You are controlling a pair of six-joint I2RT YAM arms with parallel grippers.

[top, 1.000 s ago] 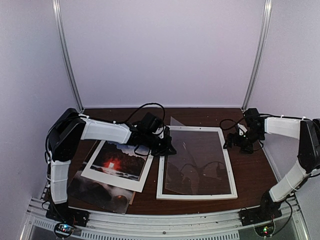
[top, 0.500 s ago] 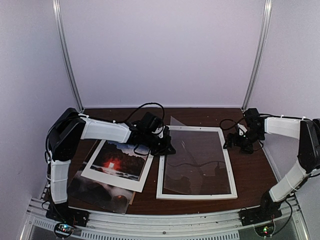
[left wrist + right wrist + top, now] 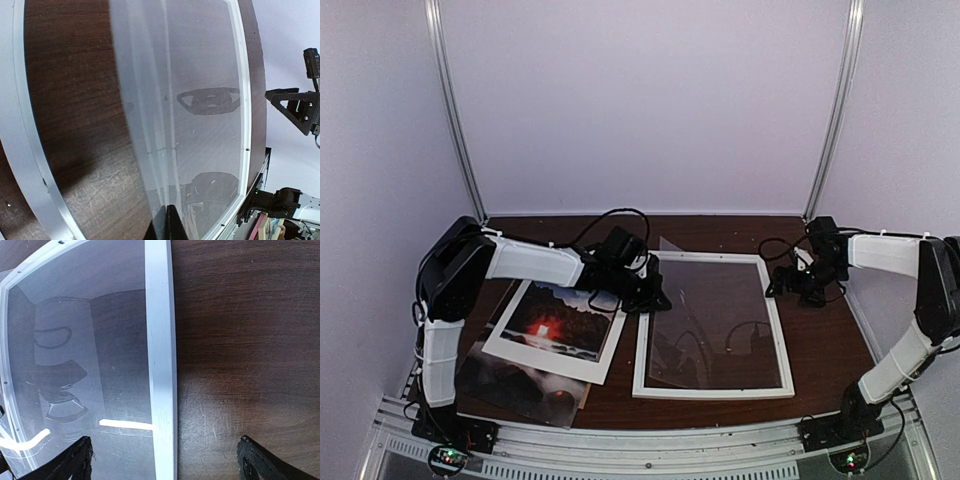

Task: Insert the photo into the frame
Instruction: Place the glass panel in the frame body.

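Though a white card mat [image 3: 608,345] covers much of it, the photo [image 3: 550,325] lies flat at the near left of the table [image 3: 820,350], its red sun showing through the window. Just right of it sits the frame [image 3: 710,392], with a clear pane [image 3: 710,320] lying askew inside. Farther back, the left claw [image 3: 655,297] is pinched tight on that pane's left edge. The right claw [image 3: 788,285] gapes wide, empty, beside the frame's right rail.

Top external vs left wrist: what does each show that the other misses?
Only top external: the photo under the white mat, lying left of the frame, plus both arms whole. Only left wrist: the left gripper up close, closed on the edge of the clear sheet. Both: the frame, the sheet inside it, the dark table.
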